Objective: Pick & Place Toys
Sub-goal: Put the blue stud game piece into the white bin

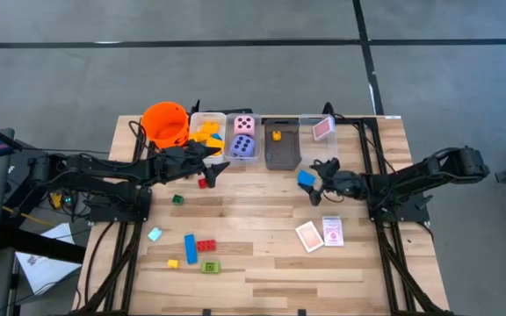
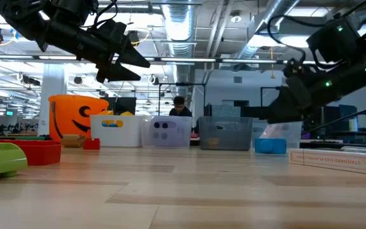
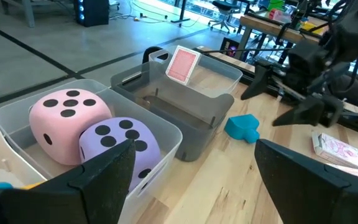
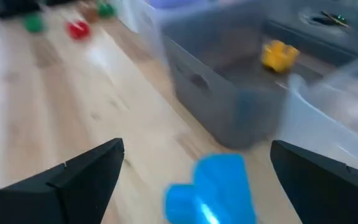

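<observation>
High view: right gripper [image 1: 321, 176] spread wide, hovering at the blue block [image 1: 307, 179] beside the grey bin [image 1: 281, 155] — come in skewed and it could skid away! Left gripper [image 1: 211, 163] gapes empty by the bins. Dice bin [image 1: 242, 139] holds both dice, grey bin one yellow block [image 1: 276, 135]

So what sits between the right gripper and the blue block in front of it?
Nothing: in the right wrist view, only bare wood separates the open right gripper from the blue block; the high view agrees.
</observation>
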Motion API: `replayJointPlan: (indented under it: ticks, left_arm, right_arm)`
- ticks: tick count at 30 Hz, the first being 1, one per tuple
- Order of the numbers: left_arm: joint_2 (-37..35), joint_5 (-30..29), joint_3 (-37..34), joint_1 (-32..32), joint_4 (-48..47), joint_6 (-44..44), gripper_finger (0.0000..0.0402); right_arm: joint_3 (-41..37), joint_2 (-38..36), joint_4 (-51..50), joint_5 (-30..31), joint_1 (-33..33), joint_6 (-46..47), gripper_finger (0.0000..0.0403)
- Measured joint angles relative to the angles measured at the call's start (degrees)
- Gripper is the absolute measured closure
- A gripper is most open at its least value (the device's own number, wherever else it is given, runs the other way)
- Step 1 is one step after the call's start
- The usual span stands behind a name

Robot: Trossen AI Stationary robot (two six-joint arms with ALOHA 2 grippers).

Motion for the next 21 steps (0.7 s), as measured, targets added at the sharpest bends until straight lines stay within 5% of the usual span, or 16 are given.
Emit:
replayJointPlan:
  ticks: [21]
  left_arm:
    - [0.0, -0.1, 0.0, 0.0, 0.0, 0.0, 0.0079]
  right_arm:
    - [0.0, 0.0, -7.8, 1.4, -1.0, -1.9, 0.0003]
